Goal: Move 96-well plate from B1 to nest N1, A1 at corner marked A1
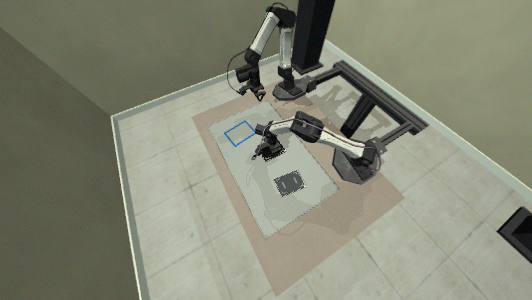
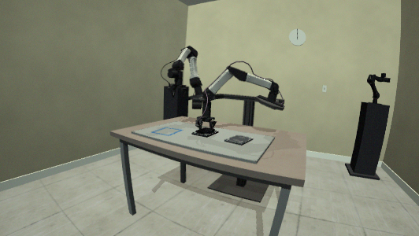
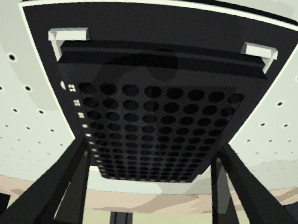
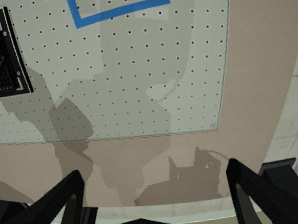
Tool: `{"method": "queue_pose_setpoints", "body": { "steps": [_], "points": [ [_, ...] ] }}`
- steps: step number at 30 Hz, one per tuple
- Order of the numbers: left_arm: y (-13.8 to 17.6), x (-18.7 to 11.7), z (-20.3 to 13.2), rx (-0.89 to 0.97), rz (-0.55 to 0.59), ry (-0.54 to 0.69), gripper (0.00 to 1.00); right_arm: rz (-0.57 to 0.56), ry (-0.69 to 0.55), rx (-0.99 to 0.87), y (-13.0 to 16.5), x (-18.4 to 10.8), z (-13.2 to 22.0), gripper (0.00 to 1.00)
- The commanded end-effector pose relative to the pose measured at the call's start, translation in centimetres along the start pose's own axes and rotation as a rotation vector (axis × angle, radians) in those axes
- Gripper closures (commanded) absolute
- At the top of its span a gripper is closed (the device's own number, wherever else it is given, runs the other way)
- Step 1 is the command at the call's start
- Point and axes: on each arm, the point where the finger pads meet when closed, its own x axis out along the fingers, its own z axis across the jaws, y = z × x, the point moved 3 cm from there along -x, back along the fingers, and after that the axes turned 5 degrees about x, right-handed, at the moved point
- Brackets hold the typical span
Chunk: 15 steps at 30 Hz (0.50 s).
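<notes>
The black 96-well plate (image 3: 150, 105) lies flat over a black base (image 3: 165, 22) (image 2: 196, 134) in the middle of the bench panel, with white locators at its far corners. My left gripper (image 3: 153, 135) (image 2: 206, 127) is shut on the plate, one finger along each long side. The cut corner and the A1 mark cannot be made out for certain. Another dark nest (image 1: 290, 183) (image 2: 238, 139) lies farther left, seen from the arms' side. The blue outline (image 1: 235, 127) (image 2: 175, 133) (image 4: 123, 13), on the right, holds no plate. My right gripper (image 4: 153, 173) (image 1: 260, 96) is open and empty, away from the plate.
The pale perforated panel (image 1: 255, 200) (image 2: 252, 153) (image 4: 200, 65) lies on the brownish table (image 1: 285, 270) (image 2: 291, 165). The left arm reaches over the middle of the panel. The right arm is raised near the table's edge on the arms' side.
</notes>
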Motion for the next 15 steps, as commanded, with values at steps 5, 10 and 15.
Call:
{"method": "queue_pose_setpoints", "body": {
  "steps": [5, 10, 15],
  "points": [
    [0.4, 1.1, 0.2, 0.008, 0.008, -0.023, 1.00, -0.039, -0.015, 0.006, -1.1, -0.9, -0.1, 0.00],
    [0.4, 1.1, 0.2, 0.008, 0.008, -0.023, 1.00, -0.039, -0.015, 0.006, -1.1, -0.9, -0.1, 0.00],
    [-0.5, -2.3, -0.7, 0.003, -0.024, 0.013, 1.00, -0.039, -0.015, 0.006, -1.1, -0.9, -0.1, 0.00]
  ]
}}
